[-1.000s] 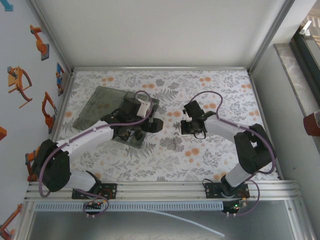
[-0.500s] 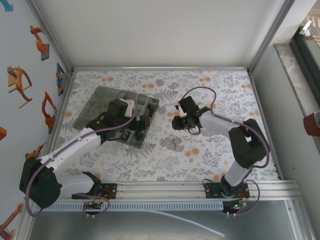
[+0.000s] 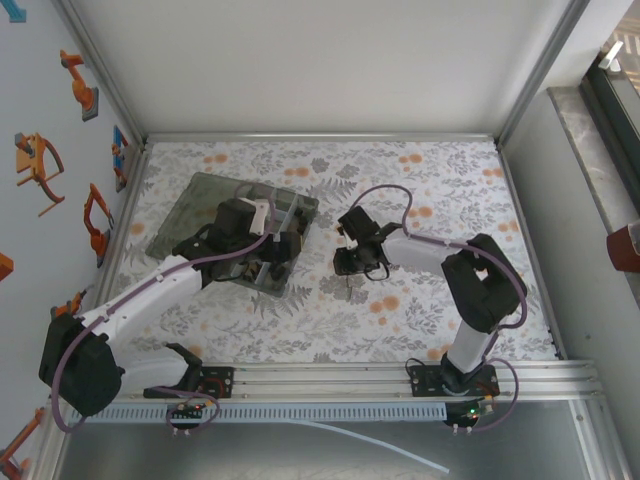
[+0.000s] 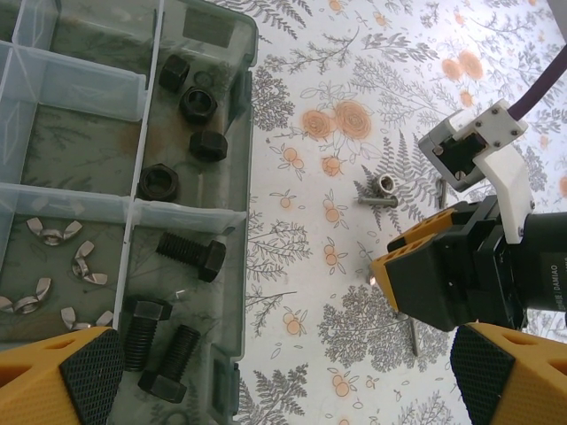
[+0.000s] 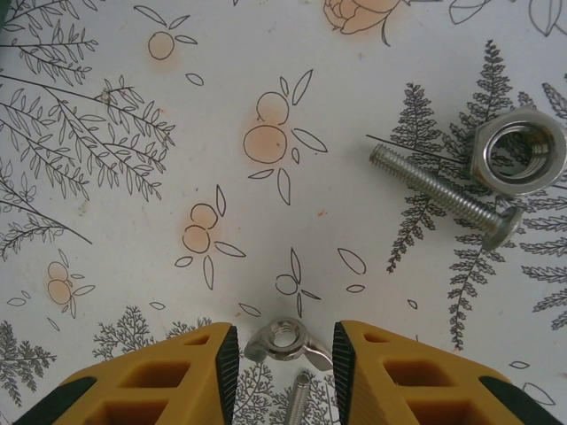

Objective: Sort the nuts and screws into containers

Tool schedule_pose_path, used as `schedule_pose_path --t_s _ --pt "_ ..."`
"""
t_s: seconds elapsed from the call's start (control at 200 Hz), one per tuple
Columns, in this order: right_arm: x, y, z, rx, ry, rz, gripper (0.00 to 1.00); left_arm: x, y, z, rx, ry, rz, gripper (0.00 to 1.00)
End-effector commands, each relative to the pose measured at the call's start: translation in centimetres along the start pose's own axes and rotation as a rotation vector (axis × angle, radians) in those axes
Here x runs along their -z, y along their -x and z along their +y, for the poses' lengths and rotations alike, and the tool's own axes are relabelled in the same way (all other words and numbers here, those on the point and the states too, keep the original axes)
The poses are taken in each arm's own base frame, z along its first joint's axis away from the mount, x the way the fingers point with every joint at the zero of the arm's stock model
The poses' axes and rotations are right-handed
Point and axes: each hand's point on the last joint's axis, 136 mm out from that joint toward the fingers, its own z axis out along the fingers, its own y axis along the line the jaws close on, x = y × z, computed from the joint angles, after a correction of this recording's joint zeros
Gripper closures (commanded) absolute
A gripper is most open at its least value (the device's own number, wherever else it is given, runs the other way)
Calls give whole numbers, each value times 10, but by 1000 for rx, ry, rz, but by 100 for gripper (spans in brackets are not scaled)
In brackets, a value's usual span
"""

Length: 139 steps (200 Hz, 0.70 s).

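Note:
The smoky organizer box [image 4: 237, 186] shows in the left wrist view: black hex nuts [image 4: 197, 104] fill one of its containers, black screws [image 4: 190, 258] the one below, and silver wing nuts [image 4: 51, 232] another. My left gripper [image 3: 279, 258] hovers wide open over the box's right edge, holding nothing. My right gripper [image 5: 283, 363] is low over the cloth, open, with a silver wing nut [image 5: 285, 341] lying between its pads. Just behind that nut lies a silver screw tip [image 5: 299, 400]. Further ahead rest a silver screw [image 5: 443, 197] and a silver hex nut [image 5: 518, 150].
The box's flat lid [image 3: 190, 210] lies open toward the back left on the floral cloth. In the left wrist view my right gripper's body [image 4: 461, 274] sits close to the box's right side, with loose silver hardware [image 4: 383, 188] beyond it.
My right gripper moved left and toward the box, came down to the cloth, and its jaws parted from shut. My left arm shifted over the box early on, then held still.

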Motion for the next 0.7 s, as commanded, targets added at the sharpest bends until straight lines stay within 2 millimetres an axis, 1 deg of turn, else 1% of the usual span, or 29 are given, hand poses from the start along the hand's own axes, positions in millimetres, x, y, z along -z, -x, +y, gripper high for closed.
schedule_pose_path --t_s 0.0,0.05,0.11,0.15,0.22,0.315,0.431,0.601,0.691 --pt "0 -9 -4 -70 -43 3 68 -1 -4 -1 4 -13 7 3" --pt "1 -10 -4 -83 -44 -2 70 -1 -4 -1 7 -16 2 3" --pt "0 -12 -2 -94 -41 8 78 -2 -5 -2 11 -21 4 3" --pt "-1 -15 -2 -101 -42 19 80 -3 -6 -2 12 -20 6 3" --pt "-4 -19 -2 -109 -41 30 80 -4 -6 -3 9 -24 7 3" --pt "-6 -19 0 -114 -32 27 80 -6 -7 -4 8 -26 7 3" --pt "-7 -15 2 -111 -30 22 79 -8 -6 -8 3 -36 10 3" --pt "-11 -8 4 -88 -43 23 75 -7 -7 -8 1 -35 13 3" --pt "-11 -5 5 -74 -44 26 75 -7 -6 -8 -2 -35 12 3"
